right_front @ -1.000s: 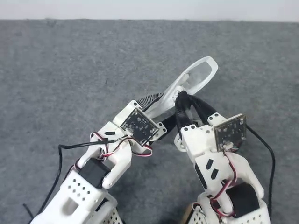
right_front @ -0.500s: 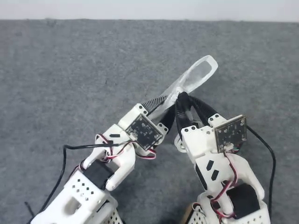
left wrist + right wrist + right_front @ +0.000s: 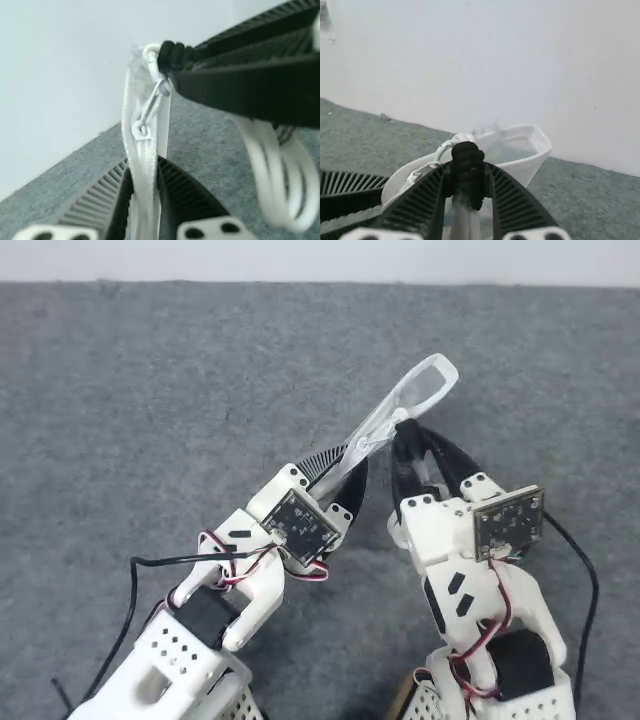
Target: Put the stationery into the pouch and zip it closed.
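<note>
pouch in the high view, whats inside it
The pouch looks see-through and empty at its far end. Its near part is covered by the left gripper and right gripper, the left clamped on it and the right on its zipper pull, so any stationery there cannot be seen.

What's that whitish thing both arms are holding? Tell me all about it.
A pouch of soft, see-through whitish plastic with a white zipper and small metal pull. It is seen edge-on, raised off the grey table. The left gripper pinches its zipper edge; the right gripper pinches the zipper pull.

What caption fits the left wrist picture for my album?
The left gripper clamps the pouch while the right gripper holds its zipper.
</note>
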